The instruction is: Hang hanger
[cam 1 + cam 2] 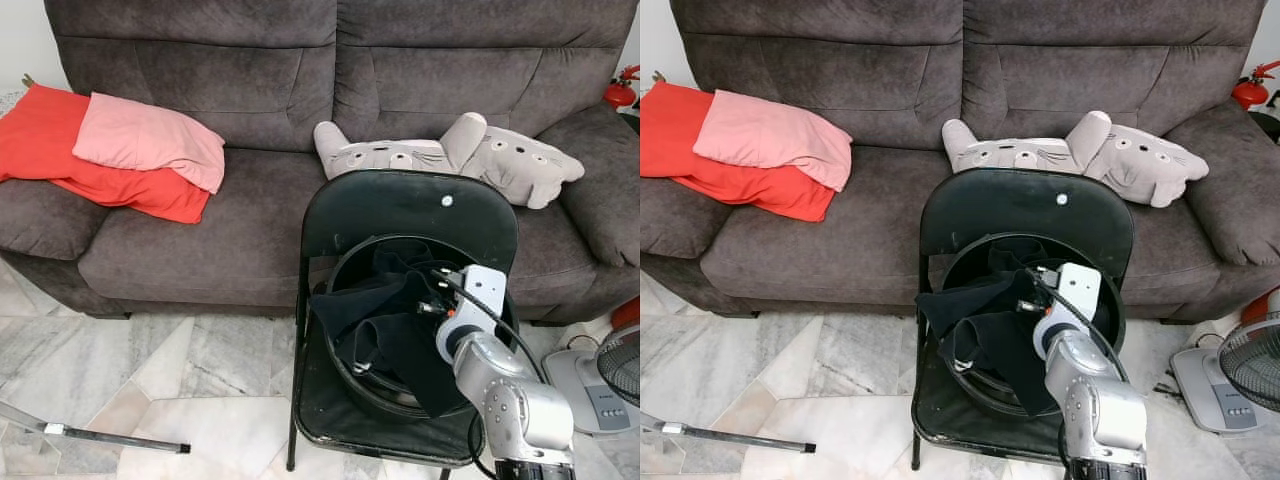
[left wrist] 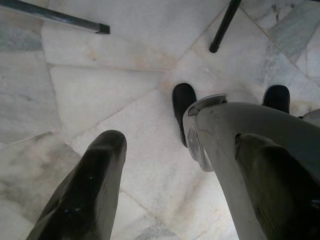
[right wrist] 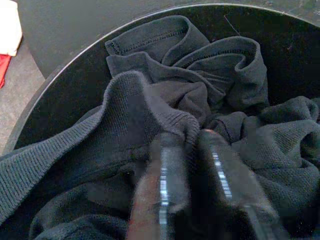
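While sofa (image 1: 250, 200) backs chair (image 1: 410, 215), plush (image 1: 450, 155) rests.

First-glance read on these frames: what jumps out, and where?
The right claw is buried in dark clothing heaped in a round black basket on a black folding chair in front of the grey sofa. On the sofa lie red and pink cushions at the robot's left and a grey plush toy behind the chair. The left claw hangs open over the marble floor.
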{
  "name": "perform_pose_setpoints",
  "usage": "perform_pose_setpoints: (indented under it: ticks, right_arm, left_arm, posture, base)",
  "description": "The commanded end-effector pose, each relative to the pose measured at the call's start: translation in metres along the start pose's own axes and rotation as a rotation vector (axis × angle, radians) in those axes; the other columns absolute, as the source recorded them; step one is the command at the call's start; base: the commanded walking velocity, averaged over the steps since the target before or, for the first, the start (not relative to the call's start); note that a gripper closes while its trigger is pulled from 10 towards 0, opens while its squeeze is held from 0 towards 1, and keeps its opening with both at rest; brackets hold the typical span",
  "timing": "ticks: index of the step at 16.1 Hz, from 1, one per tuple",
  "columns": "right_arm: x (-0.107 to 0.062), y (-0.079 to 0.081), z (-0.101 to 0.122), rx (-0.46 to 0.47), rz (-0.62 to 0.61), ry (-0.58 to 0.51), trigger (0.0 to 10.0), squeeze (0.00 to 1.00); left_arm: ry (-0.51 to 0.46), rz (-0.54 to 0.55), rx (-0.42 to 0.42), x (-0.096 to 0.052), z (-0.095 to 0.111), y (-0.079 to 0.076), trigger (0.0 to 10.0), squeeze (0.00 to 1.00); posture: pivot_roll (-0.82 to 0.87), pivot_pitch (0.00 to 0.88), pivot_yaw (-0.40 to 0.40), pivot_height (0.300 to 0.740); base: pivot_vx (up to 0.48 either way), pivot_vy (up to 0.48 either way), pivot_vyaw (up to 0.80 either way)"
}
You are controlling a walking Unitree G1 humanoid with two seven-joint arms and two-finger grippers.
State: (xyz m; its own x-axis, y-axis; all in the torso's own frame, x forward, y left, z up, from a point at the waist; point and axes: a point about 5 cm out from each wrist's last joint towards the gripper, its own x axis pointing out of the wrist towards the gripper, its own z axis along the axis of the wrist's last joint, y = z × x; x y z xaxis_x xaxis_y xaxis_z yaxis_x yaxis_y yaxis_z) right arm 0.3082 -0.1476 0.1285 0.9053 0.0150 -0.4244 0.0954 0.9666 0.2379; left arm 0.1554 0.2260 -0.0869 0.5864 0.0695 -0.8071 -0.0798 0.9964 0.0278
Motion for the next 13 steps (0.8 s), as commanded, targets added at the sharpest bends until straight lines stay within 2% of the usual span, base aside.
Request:
perform_pose_setpoints:
  ticks: [1,9,10,11,12,13]
  right_arm:
    - [0.000,-0.002,-0.006,0.003,-0.005,0.021,0.0,0.00]
    - [0.000,-0.001,-0.001,0.018,-0.011,-0.012,0.0,0.00]
    - [-0.001,-0.002,0.015,0.032,-0.031,-0.120,0.0,0.00]
    - [-0.002,-0.002,0.025,0.028,-0.032,-0.178,0.0,0.00]
    - [-0.005,-0.001,0.046,0.015,-0.029,-0.290,0.0,0.00]
    - [-0.011,0.000,0.076,0.006,-0.023,-0.430,0.0,0.00]
  left_arm:
    - [0.057,0.002,0.008,-0.004,-0.014,0.004,10.0,0.00]
    - [0.080,0.009,0.015,-0.004,-0.018,0.004,10.0,0.00]
    - [0.080,0.013,0.017,-0.004,-0.017,0.006,10.0,0.00]
    - [0.080,0.016,0.018,-0.004,-0.017,0.006,10.0,0.00]
    - [0.078,0.020,0.019,-0.004,-0.017,0.007,10.0,0.00]
    - [0.077,0.024,0.022,-0.004,-0.016,0.009,10.0,0.00]
  posture:
    - [-0.18,0.199,-0.023,0.740]
    - [-0.17,0.201,-0.021,0.740]
    - [-0.17,0.202,-0.017,0.740]
    - [-0.17,0.202,-0.017,0.740]
    - [-0.17,0.202,-0.015,0.740]
    - [-0.17,0.201,-0.014,0.740]
  base:
    - [0.000,0.000,0.00]
    - [0.000,0.000,0.00]
    - [0.000,0.000,0.00]
    - [0.000,0.000,0.00]
    - [0.000,0.000,0.00]
    - [0.000,0.000,0.00]
